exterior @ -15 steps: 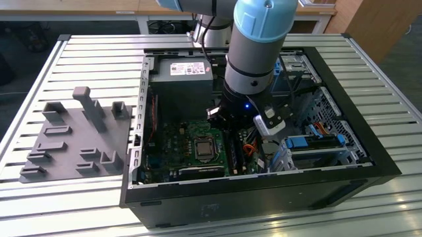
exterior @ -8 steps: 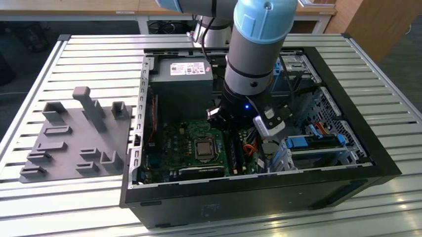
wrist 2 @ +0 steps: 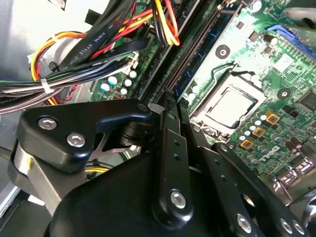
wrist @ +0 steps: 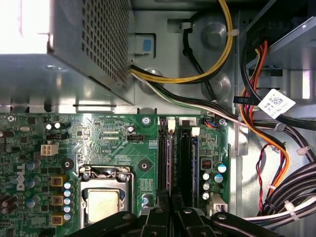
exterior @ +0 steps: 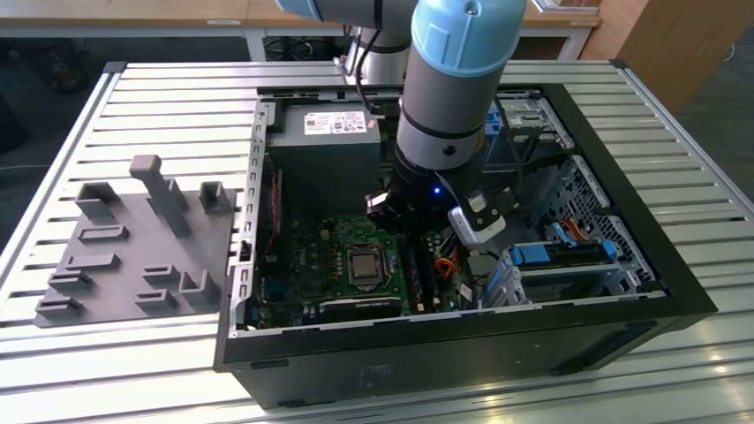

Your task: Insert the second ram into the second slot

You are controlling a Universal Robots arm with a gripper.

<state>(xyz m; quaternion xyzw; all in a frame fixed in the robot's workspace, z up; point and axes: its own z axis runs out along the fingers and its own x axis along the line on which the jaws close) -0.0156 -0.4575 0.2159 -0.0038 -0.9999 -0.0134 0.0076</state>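
**Gripper down at the memory slots inside the open case**

Exterior view: the arm point(exterior: 454, 97) reaches down into the open computer case point(exterior: 613, 291), which lies on its side on a slatted tabletop point(exterior: 130, 88). The gripper point(exterior: 415, 231) sits low over the motherboard point(exterior: 312, 256), just beside the processor socket point(exterior: 360, 262). A grey fixture tray point(exterior: 130, 243) lies on the tabletop toward the exterior view's left, close beside the case.

Both wrist views: the black gripper fingers point(wrist: 165, 215) are drawn close together, set right at the memory slots point(wrist: 175, 158). The second ram point(wrist: 183, 163) stands on edge in the slot lane beside the socket, its near end running under the fingertips. Cannot tell whether the fingers actually pinch it. In the second wrist view the stick point(wrist 2: 190, 47) runs long and dark away from the fingers point(wrist 2: 170, 143), next to a bundle of cables point(wrist 2: 98, 44).
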